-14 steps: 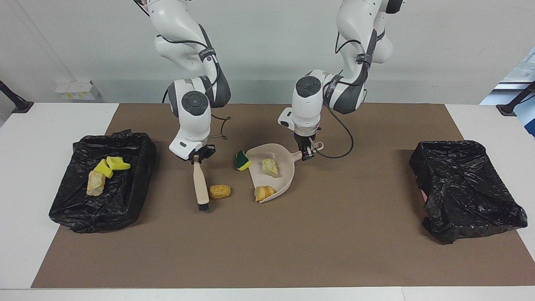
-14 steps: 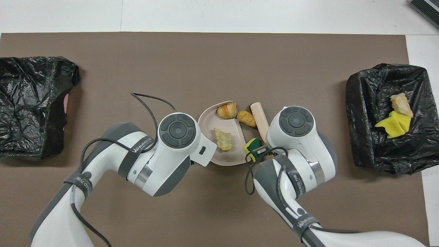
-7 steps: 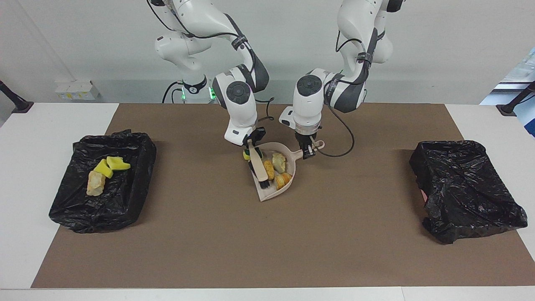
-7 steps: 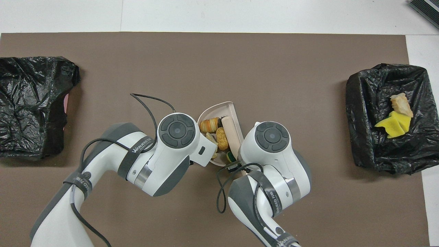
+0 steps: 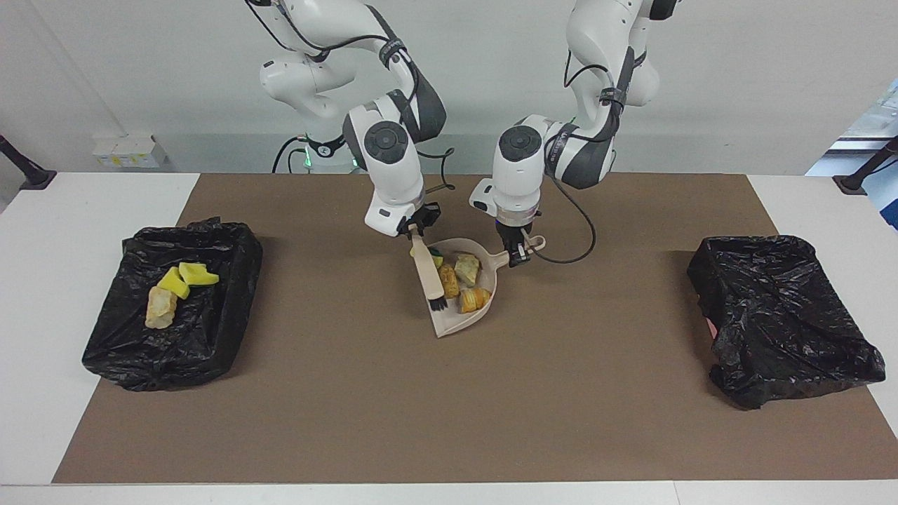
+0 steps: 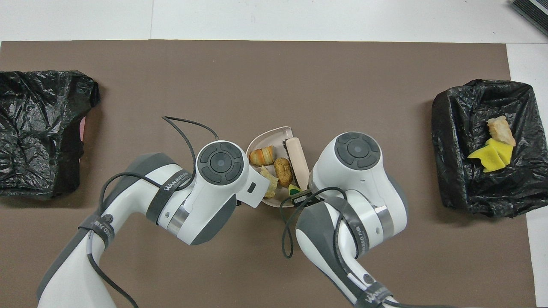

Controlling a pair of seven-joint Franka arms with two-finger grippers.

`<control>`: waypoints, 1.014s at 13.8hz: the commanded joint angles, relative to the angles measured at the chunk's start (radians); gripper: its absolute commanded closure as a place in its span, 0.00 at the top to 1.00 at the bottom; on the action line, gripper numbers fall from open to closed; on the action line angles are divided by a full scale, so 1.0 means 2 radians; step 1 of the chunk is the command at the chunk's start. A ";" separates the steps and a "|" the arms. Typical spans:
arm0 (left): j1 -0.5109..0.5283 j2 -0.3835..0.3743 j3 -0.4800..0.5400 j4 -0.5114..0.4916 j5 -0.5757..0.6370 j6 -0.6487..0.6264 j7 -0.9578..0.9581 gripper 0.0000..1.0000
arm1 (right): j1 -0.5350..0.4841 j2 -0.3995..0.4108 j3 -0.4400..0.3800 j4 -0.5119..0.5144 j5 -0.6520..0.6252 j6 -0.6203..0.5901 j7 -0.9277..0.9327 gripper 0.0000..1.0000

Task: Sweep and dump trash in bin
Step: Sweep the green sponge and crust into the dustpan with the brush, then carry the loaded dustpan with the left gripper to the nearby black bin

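Facing view: the right pincer (image 5: pixel 415 230) grips the brush (image 5: pixel 428 271) over the dustpan (image 5: pixel 456 319); the left pincer (image 5: pixel 518 257) is clamped on the dustpan's handle. Four trash scraps (image 5: pixel 463 282) lie in the pan, three in the bin (image 5: pixel 231 308).

Overhead view: the brush (image 6: pixel 297 155) lies beside the scraps (image 6: pixel 274 164) in the dustpan (image 6: pixel 267 137); both pincers are hidden.

A brown mat (image 5: pixel 561 393) covers most of the white bench (image 5: pixel 70 210), leaving bare strips at the frame's edges. At the right of the facing frame a crumpled black bag (image 5: pixel 779 315) lies on the mat, a pink edge (image 6: pixel 82 128) showing under it. A white socket box (image 5: pixel 130 151) sits upper left by the wall (image 5: pixel 736 84). Black stands (image 5: pixel 24 168) rise at both sides.
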 commanded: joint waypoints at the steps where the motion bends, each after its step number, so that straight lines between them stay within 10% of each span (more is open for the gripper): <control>1: 0.011 -0.014 0.001 -0.015 0.002 0.008 0.015 0.00 | -0.009 -0.004 0.001 0.015 0.007 -0.015 -0.015 0.00; 14: 0.126 -0.074 0.000 -0.007 -0.001 -0.019 0.199 0.00 | 0.020 -0.094 0.004 -0.125 -0.021 0.015 0.135 0.00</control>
